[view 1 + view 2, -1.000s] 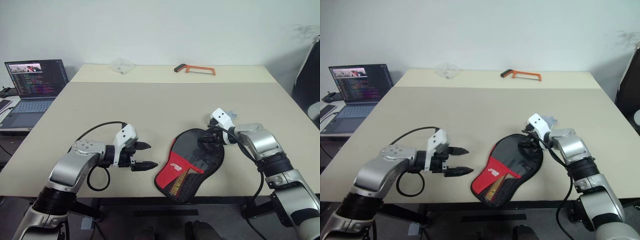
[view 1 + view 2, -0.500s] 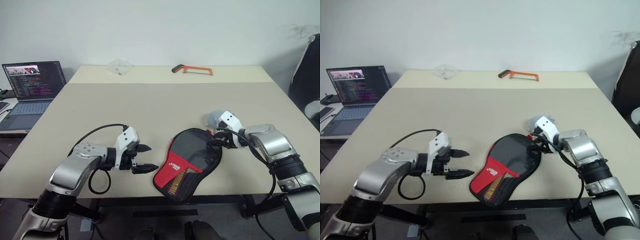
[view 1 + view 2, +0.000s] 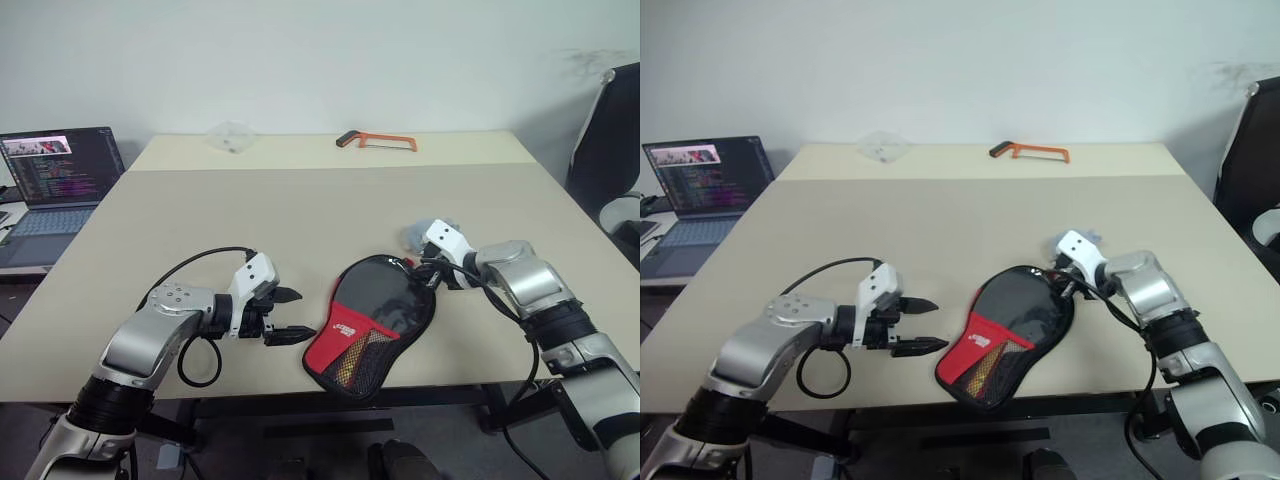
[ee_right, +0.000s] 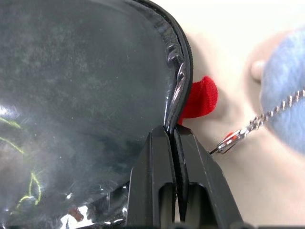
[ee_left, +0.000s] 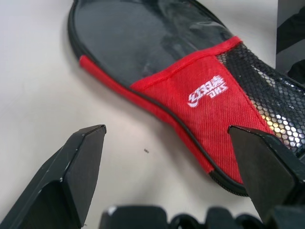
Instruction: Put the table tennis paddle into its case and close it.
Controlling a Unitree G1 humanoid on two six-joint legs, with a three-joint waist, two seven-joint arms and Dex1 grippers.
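Observation:
The case lies flat near the table's front edge, black with a red logo panel and a mesh pocket. The table tennis paddle is inside it. Only its striped handle shows, through the mesh. My right gripper is shut on the black piping at the case's far right rim, next to a small red tab. In the eye views that right gripper sits at the case's upper right. My left gripper stands open just left of the red panel, apart from it.
A blue-grey fluffy charm on a thin chain lies by the right gripper. At the table's far edge lie an orange hacksaw and a clear plastic bag. A laptop stands off to the left and a dark chair to the right.
The right gripper's fingers have closed on the case's rim. The left arm has kept still. The head camera has shifted a little.

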